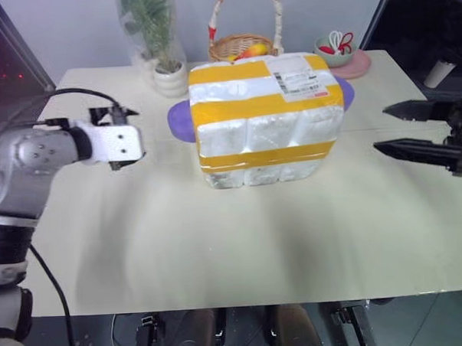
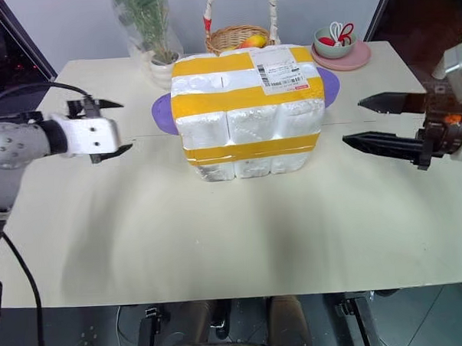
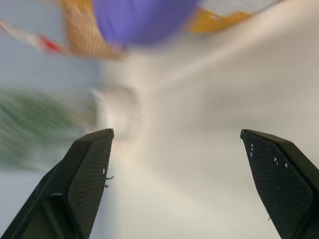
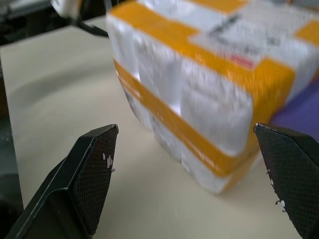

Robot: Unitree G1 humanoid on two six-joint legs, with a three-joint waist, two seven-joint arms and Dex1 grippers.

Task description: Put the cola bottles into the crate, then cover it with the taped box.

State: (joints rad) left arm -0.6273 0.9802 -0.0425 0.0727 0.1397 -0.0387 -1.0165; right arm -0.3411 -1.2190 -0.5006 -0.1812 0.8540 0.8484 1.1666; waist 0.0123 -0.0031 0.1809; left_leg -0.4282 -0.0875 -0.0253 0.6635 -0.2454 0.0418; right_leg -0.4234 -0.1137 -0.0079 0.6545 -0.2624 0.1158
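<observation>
The taped box (image 1: 265, 114), white foam with broad yellow bands and a shipping label on top, stands in the middle of the table (image 1: 242, 241). A purple thing behind it looks like the crate (image 1: 262, 173). The cola bottles are hidden. My left gripper (image 1: 130, 137) hovers open to the left of the box, apart from it, with nothing between its fingers (image 3: 89, 169). My right gripper (image 1: 379, 128) hovers open to the right of the box, pointing at its side and holding nothing. The right wrist view shows the box (image 4: 199, 94) close ahead.
The purple thing (image 1: 179, 118) sticks out from behind the box on both sides. At the back stand a potted plant (image 1: 169, 72), a wicker basket (image 1: 241, 44) with fruit, and a green bowl (image 1: 334, 50) on a pink plate. Bare tabletop lies in front.
</observation>
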